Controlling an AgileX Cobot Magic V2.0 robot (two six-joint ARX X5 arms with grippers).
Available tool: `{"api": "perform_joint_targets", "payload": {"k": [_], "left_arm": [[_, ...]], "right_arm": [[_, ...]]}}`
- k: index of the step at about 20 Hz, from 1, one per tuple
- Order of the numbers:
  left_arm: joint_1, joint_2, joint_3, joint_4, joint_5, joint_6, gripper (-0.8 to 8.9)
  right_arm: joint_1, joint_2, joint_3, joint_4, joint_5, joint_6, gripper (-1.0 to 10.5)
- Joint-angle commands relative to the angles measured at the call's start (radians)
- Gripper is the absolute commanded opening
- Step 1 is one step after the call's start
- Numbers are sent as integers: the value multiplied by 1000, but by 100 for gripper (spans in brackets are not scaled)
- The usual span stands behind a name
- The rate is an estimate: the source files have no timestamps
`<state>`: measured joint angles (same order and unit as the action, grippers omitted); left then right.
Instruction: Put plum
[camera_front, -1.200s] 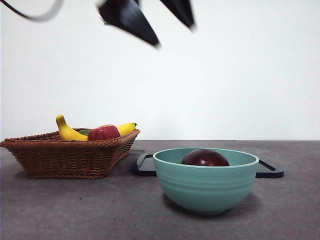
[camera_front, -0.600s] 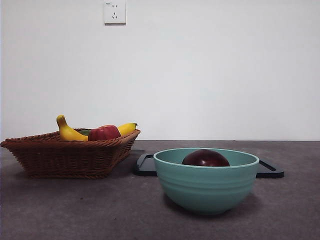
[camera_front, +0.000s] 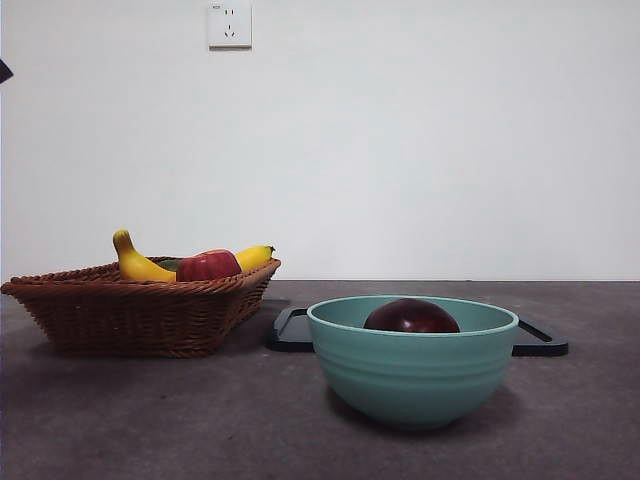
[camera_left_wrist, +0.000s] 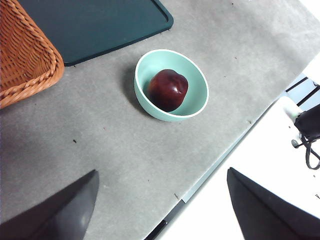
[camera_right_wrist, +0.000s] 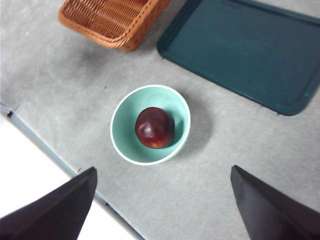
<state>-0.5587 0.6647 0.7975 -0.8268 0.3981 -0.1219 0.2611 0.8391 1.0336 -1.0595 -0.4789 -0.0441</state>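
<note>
Plum (camera_front: 411, 317) sits inside teal bowl (camera_front: 412, 370), still to be picked out and placed; left gripper (camera_left_wrist: 162, 205) and right gripper (camera_right_wrist: 162, 205) both high above, jaws spread and empty, the right one to go to the bowl next and grasp the plum.

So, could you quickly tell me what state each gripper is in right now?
Left gripper: open, holding nothing.
Right gripper: open, holding nothing.

Plum (camera_left_wrist: 168, 89) inside mint bowl (camera_left_wrist: 196, 108), gripper (camera_left_wrist: 162, 205) agape
</note>
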Motion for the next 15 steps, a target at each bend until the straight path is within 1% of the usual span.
{"api": "perform_joint_targets", "payload": {"k": [1,4,6,9,10,12,14,15], "left_arm": [[-5,5,12,12,6,-3,405],[-5,5,12,12,6,-3,405],[-5,5,12,12,6,-3,405],[-5,5,12,12,6,-3,405],[-5,5,12,12,6,-3,405],[-5,5,12,13,6,-2,405],[-5,6,12,13,6,0,405],[-5,6,12,13,6,0,405]], "right_arm": [[26,22,19,5,-3,13,428],[60,79,-2,35,0,20,427],[89,120,-67,135,0,64,427],[130,192,-190,332,13,133,426],[141,219,-220,391,23,149,426],[166,280,-251,479,70,171,420],[184,343,-256,526,118,171,362],[192,374,-256,550,130,171,358]]}}
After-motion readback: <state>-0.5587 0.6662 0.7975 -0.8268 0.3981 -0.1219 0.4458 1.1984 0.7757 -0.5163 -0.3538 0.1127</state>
